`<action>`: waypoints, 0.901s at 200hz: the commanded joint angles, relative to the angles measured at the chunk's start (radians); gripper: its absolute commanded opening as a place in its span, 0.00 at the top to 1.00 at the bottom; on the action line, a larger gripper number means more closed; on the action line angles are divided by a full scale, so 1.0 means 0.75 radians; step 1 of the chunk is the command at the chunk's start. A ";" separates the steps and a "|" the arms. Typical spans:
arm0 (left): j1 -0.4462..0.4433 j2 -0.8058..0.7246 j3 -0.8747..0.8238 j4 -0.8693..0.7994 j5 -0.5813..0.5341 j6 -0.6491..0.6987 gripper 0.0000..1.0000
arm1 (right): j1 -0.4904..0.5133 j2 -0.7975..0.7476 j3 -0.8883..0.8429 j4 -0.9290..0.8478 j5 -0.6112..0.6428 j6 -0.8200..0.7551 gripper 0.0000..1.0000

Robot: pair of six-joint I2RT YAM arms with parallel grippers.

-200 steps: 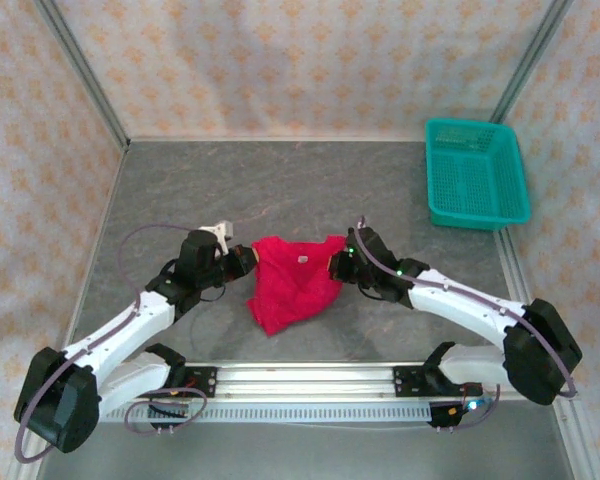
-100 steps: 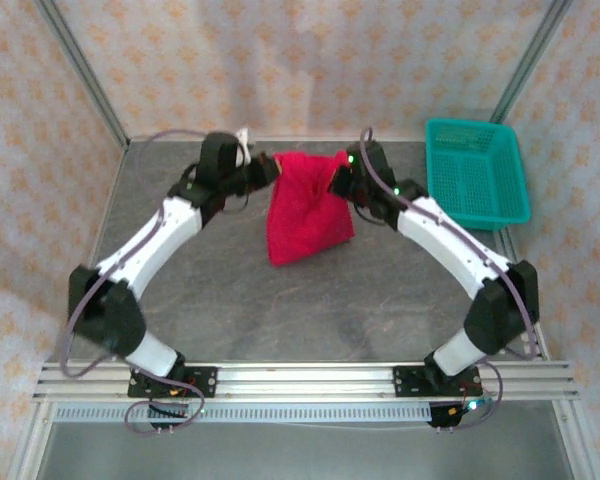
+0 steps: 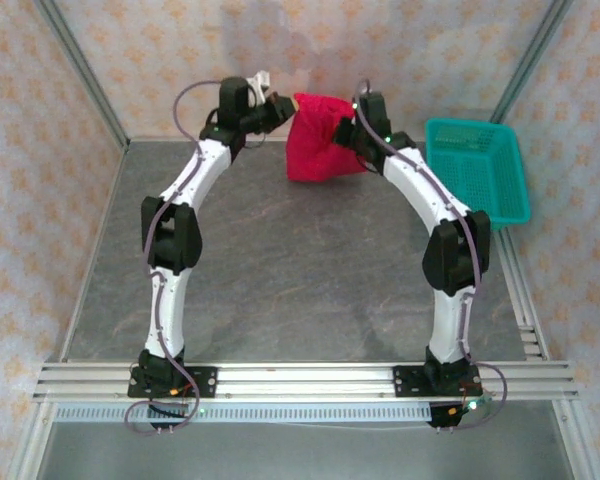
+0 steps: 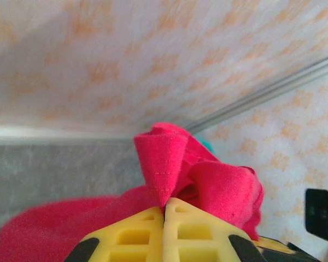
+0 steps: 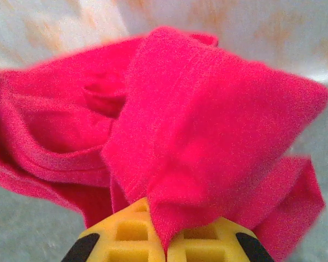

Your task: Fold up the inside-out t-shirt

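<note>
Top view: both arms reach toward the top centre of the frame, where the inside-out t-shirt [image 3: 325,148] hangs bunched between them, over the far part of the grey table [image 3: 280,260]. The left gripper [image 3: 283,106] pinches its upper left corner and the right gripper [image 3: 348,120] its upper right. A teal basket [image 3: 477,172] sits at the right.

Left wrist view: the yellow left fingers [image 4: 134,234], bottom centre, are pressed together on a red fold.

Right wrist view: the yellow right fingers [image 5: 126,232], bottom centre, clamp red cloth that spreads across the middle.

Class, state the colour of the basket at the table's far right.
The basket is teal, clearest in the top external view.
</note>
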 commanded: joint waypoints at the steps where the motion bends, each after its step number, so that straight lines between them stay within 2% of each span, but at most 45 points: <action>1: -0.051 -0.217 -0.522 0.504 0.078 -0.009 1.00 | 0.080 -0.156 -0.462 0.328 -0.060 -0.033 1.00; 27: -0.119 -0.394 -1.048 0.777 0.041 0.018 1.00 | 0.168 -0.379 -0.982 0.587 -0.020 0.012 1.00; 44: -0.191 -0.491 -1.281 0.798 -0.012 0.056 1.00 | 0.231 -0.540 -1.256 0.713 0.007 0.079 1.00; 62: -0.230 -0.550 -1.437 0.824 -0.055 0.032 1.00 | 0.275 -0.705 -1.425 0.709 0.046 0.131 1.00; 86: -0.231 -0.653 -1.593 0.802 -0.123 0.003 1.00 | 0.284 -0.881 -1.516 0.583 0.093 0.139 1.00; 106: -0.227 -0.750 -1.594 0.603 -0.232 0.105 1.00 | 0.265 -0.975 -1.552 0.477 0.180 0.096 1.00; 124: -0.206 -0.748 -1.518 0.487 -0.262 0.155 1.00 | 0.186 -0.963 -1.527 0.441 0.147 0.094 1.00; 154: -0.176 -0.557 -1.315 0.435 -0.144 0.133 1.00 | 0.141 -0.825 -1.398 0.429 0.125 0.081 1.00; 180: -0.168 -0.351 -1.204 0.445 -0.099 0.107 1.00 | 0.108 -0.583 -1.200 0.368 0.138 0.076 1.00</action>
